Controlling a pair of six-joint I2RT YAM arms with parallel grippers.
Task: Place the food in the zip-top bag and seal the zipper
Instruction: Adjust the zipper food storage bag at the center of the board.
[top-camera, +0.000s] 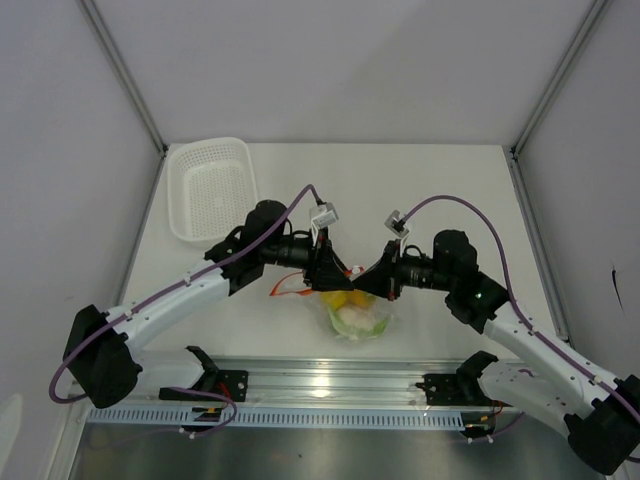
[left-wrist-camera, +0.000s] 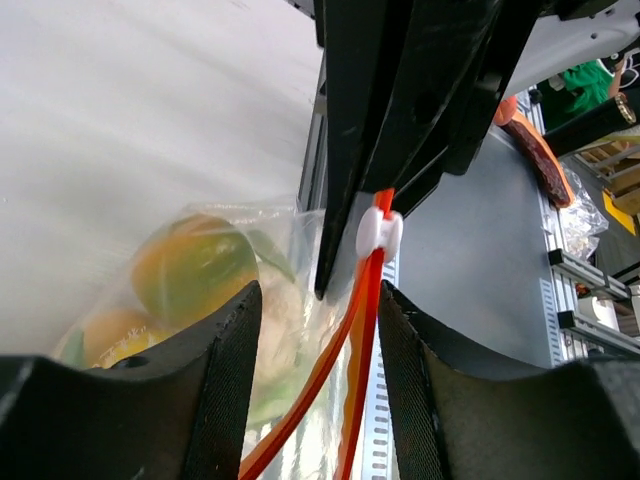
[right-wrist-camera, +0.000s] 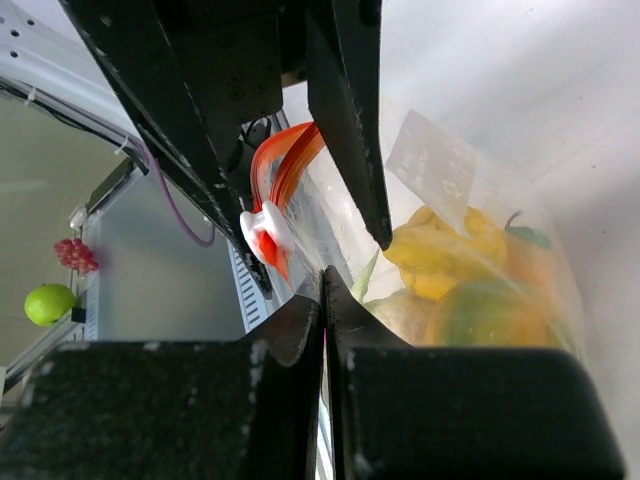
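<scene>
Sealing stage of the bagging task. The food (left-wrist-camera: 190, 265) already lies inside the zip-top bag (top-camera: 358, 318), which rests on the table (top-camera: 450, 190) near its front edge, between the two wrists and well apart from the white basket (top-camera: 210, 188) at the far left. The right gripper (right-wrist-camera: 324, 300) has its fingers (right-wrist-camera: 290, 340) pressed together on the bag (left-wrist-camera: 365, 320), pinching the clear film just beside the white slider (left-wrist-camera: 378, 232). The left gripper (left-wrist-camera: 315, 330) straddles the zipper's orange-red strip with its fingers (left-wrist-camera: 225, 380) apart and clamped on nothing. Whether the track on the left gripper's side of the slider is already joined cannot be told. The next move probably calls for the left gripper to close on the slider or the strip and draw along the mouth while the right gripper anchors the end. Both arms reach inward from their bases, forearms low and angled toward each other, wrists almost meeting above the bag.
</scene>
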